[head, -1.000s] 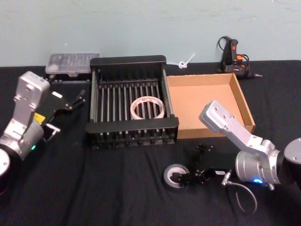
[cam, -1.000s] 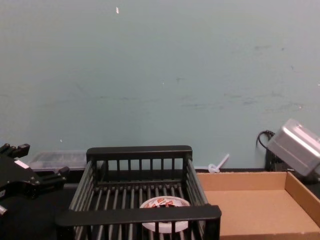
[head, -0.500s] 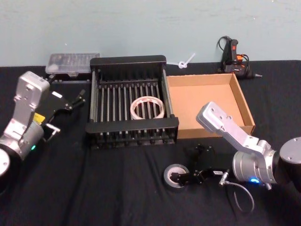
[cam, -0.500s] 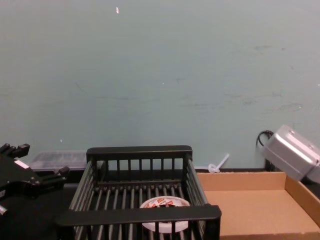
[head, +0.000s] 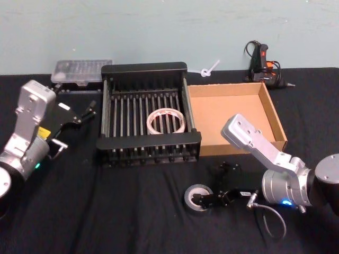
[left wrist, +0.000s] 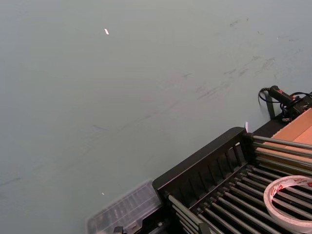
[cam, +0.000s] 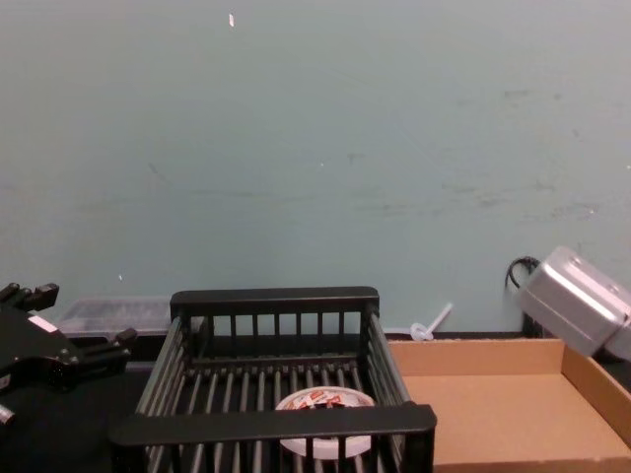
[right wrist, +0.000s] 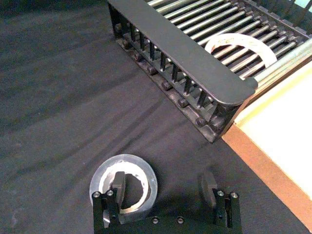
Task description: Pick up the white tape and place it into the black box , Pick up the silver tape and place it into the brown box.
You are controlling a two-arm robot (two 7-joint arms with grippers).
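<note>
The white tape [head: 166,121] lies flat in the black box [head: 108,147], so that part looks done. The silver tape [right wrist: 124,187] lies on the near cloth. The right gripper [right wrist: 163,187] is wide open, one finger inside the hole, ready to pinch. The brown box [head: 275,118] waits on the right. The left gripper [head: 79,113] rests at the far left, fingers apart, holding nothing

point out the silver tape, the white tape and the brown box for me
silver tape [head: 194,194], head view, grey left side of the roll
white tape [head: 166,121], head view, the ring's near rim, lying in the black box
brown box [head: 225,114], head view, bare cardboard floor
</note>
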